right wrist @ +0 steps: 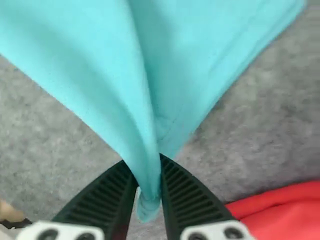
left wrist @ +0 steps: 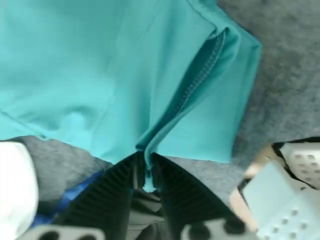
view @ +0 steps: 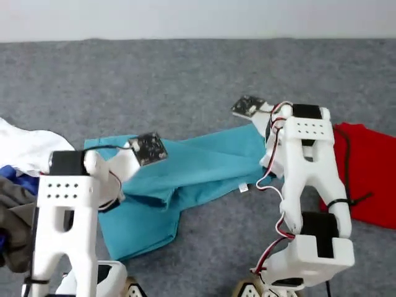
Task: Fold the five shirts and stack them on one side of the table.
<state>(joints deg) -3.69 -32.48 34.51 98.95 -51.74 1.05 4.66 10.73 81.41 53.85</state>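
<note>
A teal shirt (view: 198,170) lies stretched across the middle of the grey table, partly folded over itself. My left gripper (left wrist: 145,172) is shut on a pinched fold of the teal shirt (left wrist: 125,75) at its left end, below the arm's wrist (view: 133,158). My right gripper (right wrist: 148,192) is shut on the teal shirt (right wrist: 165,65) at its right end, and the cloth rises between its black fingers (right wrist: 182,192). A folded red shirt (view: 365,173) lies at the right side. A pile of white, blue and dark shirts (view: 18,179) sits at the left edge.
The grey felt table top (view: 185,80) stretches bare behind the shirts. The right arm's white body (view: 309,185) stands between the teal and red shirts. The other arm's base (left wrist: 285,180) appears in the left wrist view.
</note>
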